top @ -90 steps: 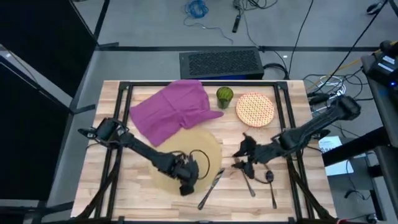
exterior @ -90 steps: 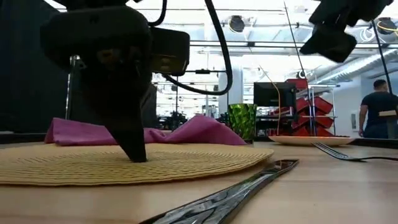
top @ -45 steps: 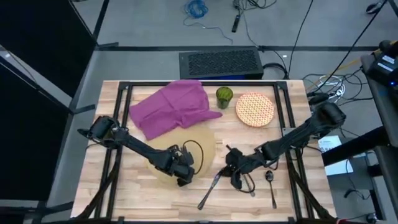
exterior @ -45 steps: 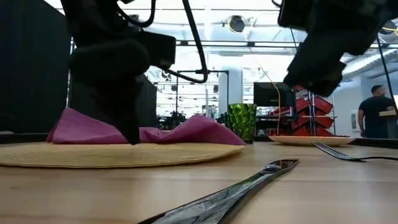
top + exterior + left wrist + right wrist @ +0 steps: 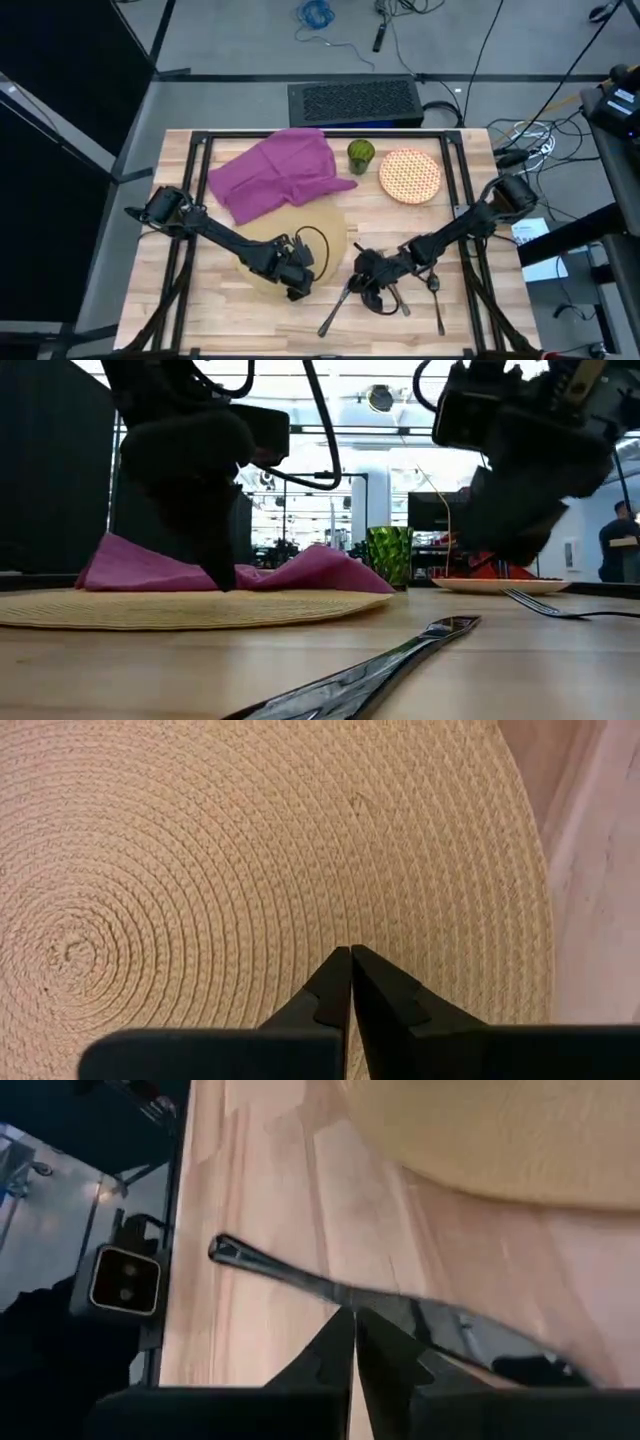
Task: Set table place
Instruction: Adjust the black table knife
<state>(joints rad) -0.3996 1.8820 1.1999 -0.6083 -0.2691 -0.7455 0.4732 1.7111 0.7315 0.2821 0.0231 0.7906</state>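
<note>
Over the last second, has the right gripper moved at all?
Yes. In the high view the right gripper has travelled left, away from the spoon and toward the knife beside the tan mat.

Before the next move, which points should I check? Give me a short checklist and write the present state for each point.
1. Left claw is shut and empty, just above the mat: ok.
2. Right claw is shut, over the knife beside the mat: not ok if it is to grip the knife; it must open first.
3. Mat lies flat on the table: ok in the low view.
4. Mat free of other things: not ok, the pink napkin overlaps its far edge.
5. Plate and green cup stand apart from both arms: ok.
6. Fork and spoon positions under the right arm: cannot tell fully.
</note>
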